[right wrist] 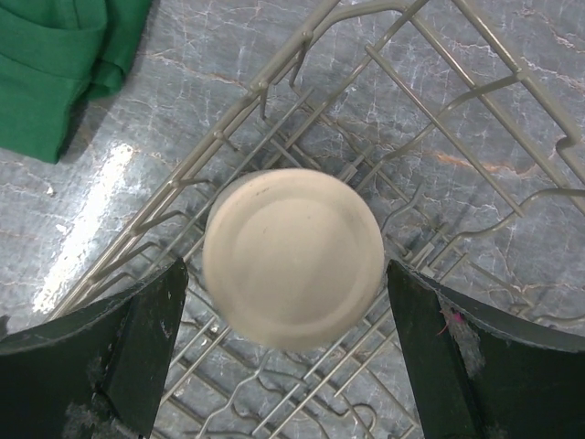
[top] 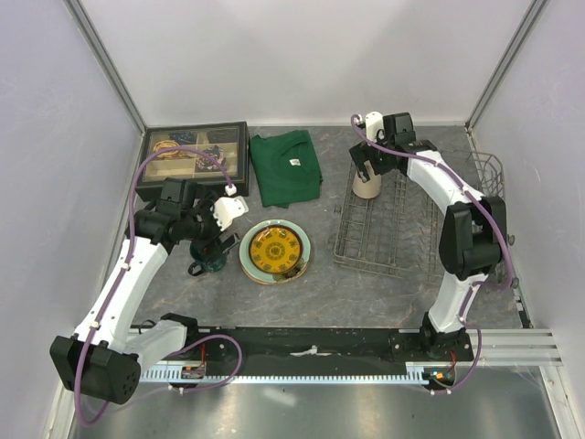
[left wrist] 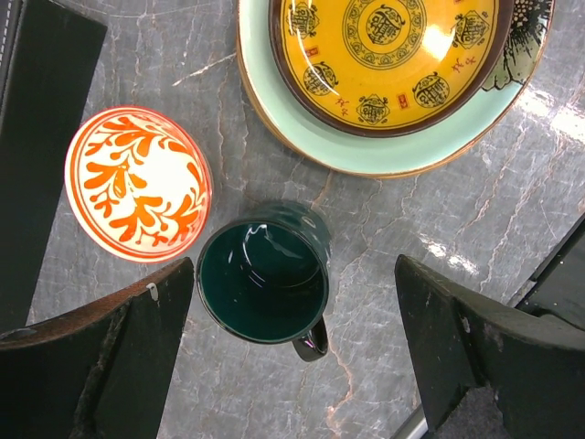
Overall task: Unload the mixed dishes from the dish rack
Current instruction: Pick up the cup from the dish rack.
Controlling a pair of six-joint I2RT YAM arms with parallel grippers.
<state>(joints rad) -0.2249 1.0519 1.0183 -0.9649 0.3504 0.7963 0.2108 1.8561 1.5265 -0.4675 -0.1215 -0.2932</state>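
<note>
While the right hand (right wrist: 288, 274) hangs wide open, gripping nothing, over the upturned beige tumbler (right wrist: 292, 258) in the dish rack's (top: 384, 240) far left corner, the left hand (left wrist: 294, 270) gapes empty above the dark green handled mug (left wrist: 265, 279). The mug stands on the surface (left wrist: 393, 229) beside the red-and-white patterned bowl (left wrist: 137, 183).

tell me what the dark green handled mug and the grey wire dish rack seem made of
Dark green handled mug: likely glazed ceramic, with glossy highlights on its rim and handle. Grey wire dish rack: thin metal wire by its look, matte grey, possibly coated.
</note>
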